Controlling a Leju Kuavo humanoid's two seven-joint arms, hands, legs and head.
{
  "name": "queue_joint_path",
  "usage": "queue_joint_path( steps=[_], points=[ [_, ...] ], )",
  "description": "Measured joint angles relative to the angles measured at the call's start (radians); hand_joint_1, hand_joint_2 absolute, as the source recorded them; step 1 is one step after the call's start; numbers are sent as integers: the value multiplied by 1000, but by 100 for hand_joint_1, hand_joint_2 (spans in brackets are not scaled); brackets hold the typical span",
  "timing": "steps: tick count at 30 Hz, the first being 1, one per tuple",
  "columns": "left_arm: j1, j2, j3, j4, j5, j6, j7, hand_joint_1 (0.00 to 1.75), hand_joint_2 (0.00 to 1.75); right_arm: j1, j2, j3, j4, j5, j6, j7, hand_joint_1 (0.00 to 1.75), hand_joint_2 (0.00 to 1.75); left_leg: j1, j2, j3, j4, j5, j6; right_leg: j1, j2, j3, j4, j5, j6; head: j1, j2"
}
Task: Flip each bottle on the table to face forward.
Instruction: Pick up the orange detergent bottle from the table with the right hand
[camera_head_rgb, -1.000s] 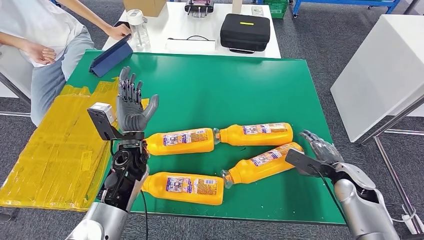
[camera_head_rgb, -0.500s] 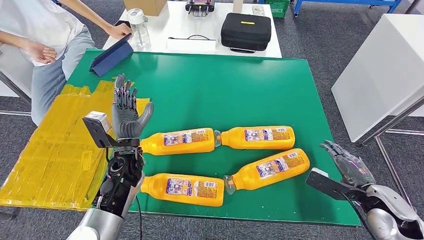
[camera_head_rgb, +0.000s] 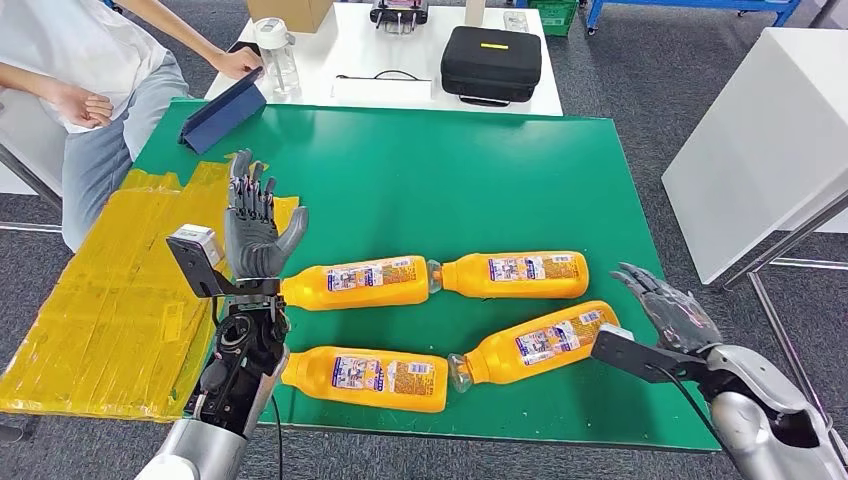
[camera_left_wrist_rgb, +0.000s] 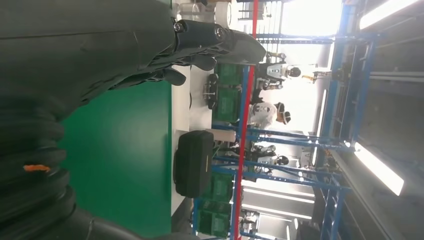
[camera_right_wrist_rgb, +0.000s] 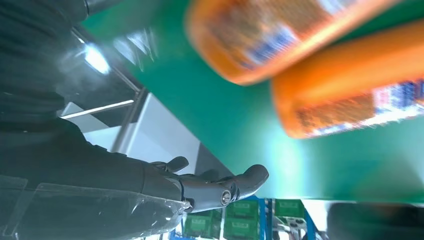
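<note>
Spreading empty, left hand (camera_head_rgb: 256, 225) and right hand (camera_head_rgb: 672, 312) apparently touch no bottle (camera_head_rgb: 537, 341).

We are seeing labels on the four orange bottles (camera_head_rgb: 355, 283), but their print is staying unreadable.

Green table (camera_head_rgb: 480, 170) as landmark. On it: four orange bottles (camera_head_rgb: 515, 273), white labels with blue and red print, clear caps. Yellow plastic sheet (camera_head_rgb: 110, 300) over its left edge. Navy folder (camera_head_rgb: 222, 115) at far left corner. Beyond it, black case (camera_head_rgb: 491, 63), yellow stripe, on white table (camera_head_rgb: 350, 60).
</note>
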Motion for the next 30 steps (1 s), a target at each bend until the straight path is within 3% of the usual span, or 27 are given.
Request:
queue_joint_path(
  steps=[8, 22, 30],
  points=[
    [-8, -16, -19, 1, -8, -4, 8, 0, 175, -182, 135, 104, 233, 31, -54, -12, 0, 175, 1, 1, 0, 0, 1, 0, 1, 1, 0, 0, 0, 0, 0, 0],
    [-30, -20, -33, 16, -7, 6, 15, 0, 175, -342, 274, 199, 492, -2, -47, -120, 0, 175, 1, 1, 0, 0, 1, 0, 1, 1, 0, 1, 0, 0, 0, 0],
    [-31, -20, -32, 18, -3, 16, 15, 0, 175, -401, 342, 275, 554, -9, -40, -159, 0, 175, 1, 1, 0, 0, 1, 0, 1, 0, 0, 1, 0, 0, 0, 0]
  ],
)
